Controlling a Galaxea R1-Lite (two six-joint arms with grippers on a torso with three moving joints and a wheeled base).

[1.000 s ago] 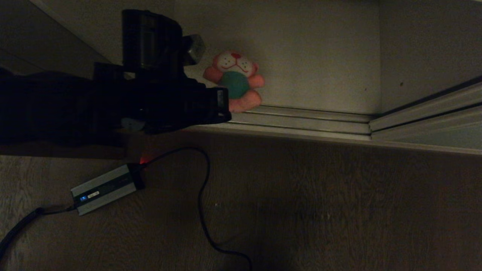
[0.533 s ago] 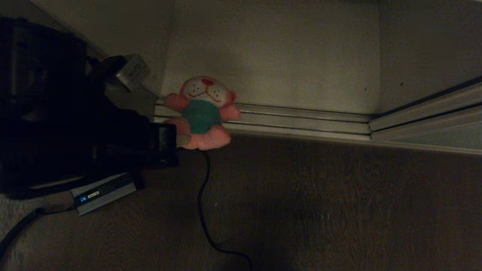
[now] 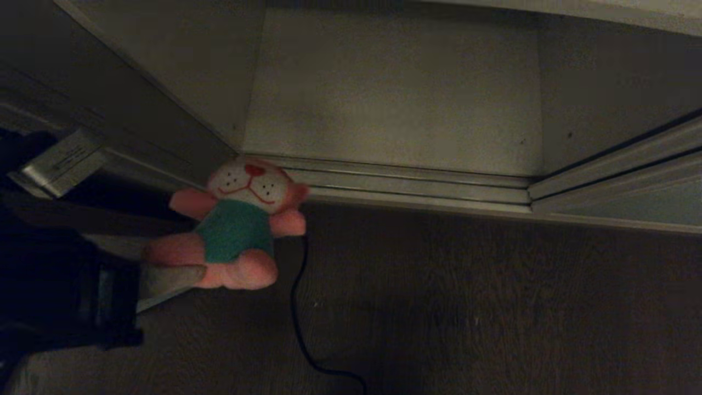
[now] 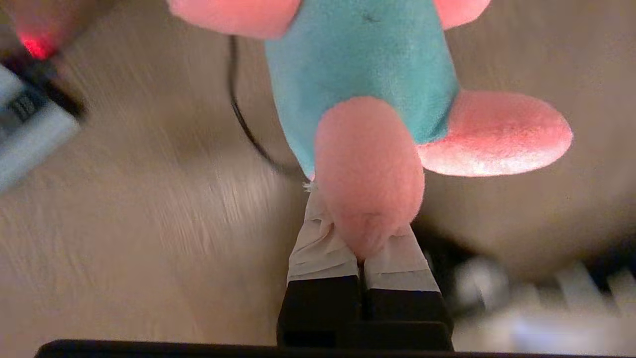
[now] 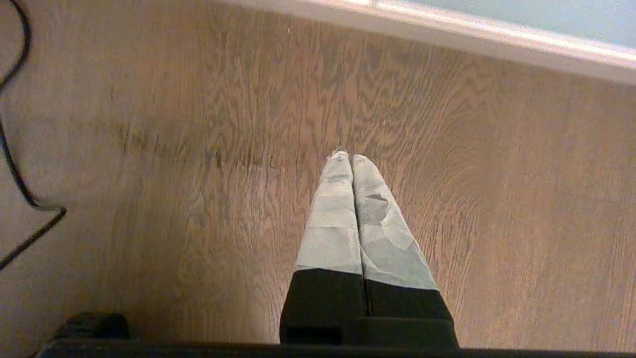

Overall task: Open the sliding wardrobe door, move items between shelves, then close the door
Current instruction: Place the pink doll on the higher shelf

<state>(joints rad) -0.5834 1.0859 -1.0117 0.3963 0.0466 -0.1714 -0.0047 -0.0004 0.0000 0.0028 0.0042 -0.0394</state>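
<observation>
At lower left of the head view, the left gripper (image 3: 189, 274) pinches the pink plush toy (image 3: 237, 225) by one foot, clear of the wardrobe. The bottom shelf (image 3: 395, 104), upper centre, lies bare. The right gripper (image 5: 350, 161), fingers pressed together and empty, hangs over the wood floor (image 5: 198, 124).

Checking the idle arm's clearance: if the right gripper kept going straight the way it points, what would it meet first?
Most likely the wood-grain floor: the shut right gripper aims down at bare boards, nothing between as far as shown.
</observation>
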